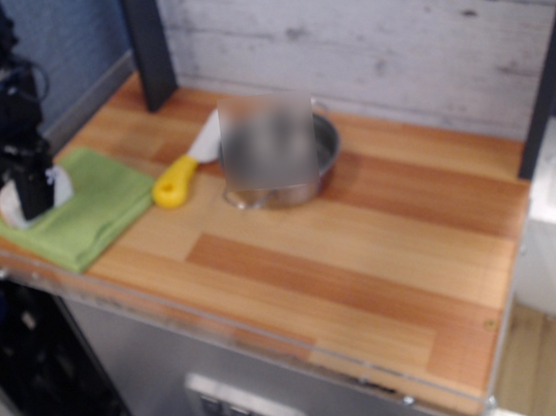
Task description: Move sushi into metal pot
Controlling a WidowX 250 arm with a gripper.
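Observation:
The whole view is blurred. The sushi (11, 204), a white half-round block, lies on a green cloth (88, 212) at the table's left end. My black gripper (31, 192) has come down right on it. A dark finger (32, 186) stands in front of the block, with white showing on both sides. I cannot tell if the jaws are shut on it. The metal pot (278, 194) stands mid-table toward the back, to the right of the cloth. Most of it is hidden by a smeared patch, and only its right side, lower wall and handles show.
A yellow-handled white toy knife (177, 183) lies between the cloth and the pot. A dark post (147, 42) stands at the back left. A clear plastic lip (169, 311) runs along the table's front edge. A grey plank wall is behind.

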